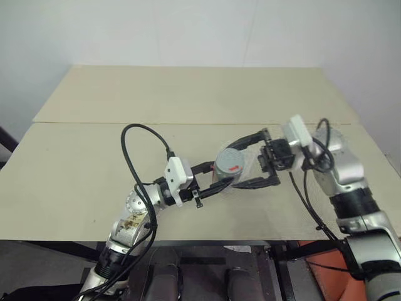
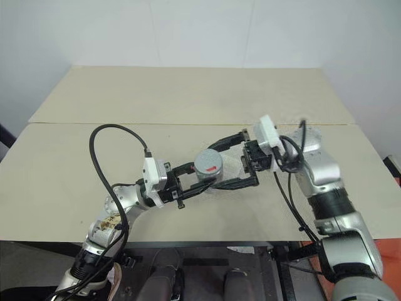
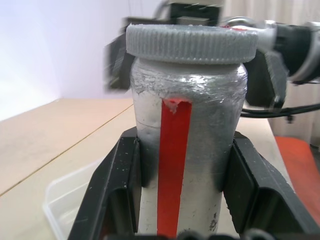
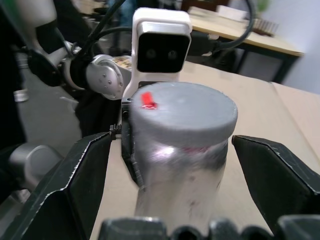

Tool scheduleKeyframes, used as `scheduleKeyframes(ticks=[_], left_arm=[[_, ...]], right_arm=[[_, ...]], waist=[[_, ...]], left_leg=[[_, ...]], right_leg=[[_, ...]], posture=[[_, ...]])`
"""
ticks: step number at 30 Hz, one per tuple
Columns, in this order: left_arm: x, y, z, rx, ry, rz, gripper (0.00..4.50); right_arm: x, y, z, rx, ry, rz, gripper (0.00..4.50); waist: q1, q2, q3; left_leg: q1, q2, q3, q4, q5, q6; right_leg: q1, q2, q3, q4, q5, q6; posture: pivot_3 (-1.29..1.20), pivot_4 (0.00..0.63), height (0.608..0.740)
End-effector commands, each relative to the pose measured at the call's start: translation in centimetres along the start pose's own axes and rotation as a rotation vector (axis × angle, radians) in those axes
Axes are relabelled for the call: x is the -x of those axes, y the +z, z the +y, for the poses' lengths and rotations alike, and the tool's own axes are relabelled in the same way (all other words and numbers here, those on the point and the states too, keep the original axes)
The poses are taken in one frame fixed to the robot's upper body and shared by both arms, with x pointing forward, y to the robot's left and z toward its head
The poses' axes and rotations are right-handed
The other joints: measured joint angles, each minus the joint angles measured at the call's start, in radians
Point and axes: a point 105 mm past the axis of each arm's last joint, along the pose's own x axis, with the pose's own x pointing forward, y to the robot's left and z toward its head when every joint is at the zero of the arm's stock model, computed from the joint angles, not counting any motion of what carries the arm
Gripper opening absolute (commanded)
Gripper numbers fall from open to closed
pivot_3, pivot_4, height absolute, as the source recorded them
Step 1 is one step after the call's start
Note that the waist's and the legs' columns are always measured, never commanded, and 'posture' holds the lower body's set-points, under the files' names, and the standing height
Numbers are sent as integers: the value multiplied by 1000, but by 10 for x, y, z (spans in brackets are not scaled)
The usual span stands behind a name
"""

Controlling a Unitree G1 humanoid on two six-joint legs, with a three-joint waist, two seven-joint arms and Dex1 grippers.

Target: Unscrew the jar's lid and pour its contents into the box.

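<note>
While the left gripper [image 1: 210, 179] clamps the jar [image 1: 227, 168] by its body above the table [image 1: 188, 100], near the middle of the front edge, the right gripper [image 1: 241, 162] stands wide open, one finger [image 1: 247, 139] on each side of the lid [image 3: 191, 43] and neither pressing on it in the right wrist view; the lid sits squarely on the jar, its red mark [image 4: 147, 99] uppermost, so the unscrewing looks unfinished or between turns; the jar's red stripe [image 3: 173, 165] faces the left wrist camera, framed by the two black fingers [image 3: 107, 195] that pinch it; the box [image 3: 75, 197] lies on the table under and just beyond the held jar, a clear tray hard to make out from above; the contents stay hidden inside the closed jar. The risks from here, as a judgement: the open fingers may close off-centre on the lid and twist the jar in the left grip rather than turn the cap; a loosened lid could drop onto the table or into the box; and with the box so faint and partly beneath the grippers, a tilt begun too far to one side could send the small piece past its rim.
</note>
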Motion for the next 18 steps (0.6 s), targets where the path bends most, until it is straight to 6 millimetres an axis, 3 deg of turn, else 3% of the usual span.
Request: scheduleKeyframes(ticks=[1,10,18], left_arm=[[0,8,5,-31,35,-31,1870],[-7,1,31,-106,299,-18,1870],[-9,1,35,-106,342,-27,1870]], right_arm=[[9,19,-1,64,-120,10,4481],[0,30,2,70,-485,29,4481],[-22,25,-11,-4,-752,-5,4481]], waist=[[1,0,0],[7,0,0],[6,0,0]], left_leg=[[0,0,0,0,0,0],[0,0,0,0,0,0],[0,-1,0,0,0,0]], right_leg=[[0,0,0,0,0,0],[0,0,0,0,0,0],[0,0,0,1,0,0]], posture=[[0,150,740],[0,150,740],[0,150,740]])
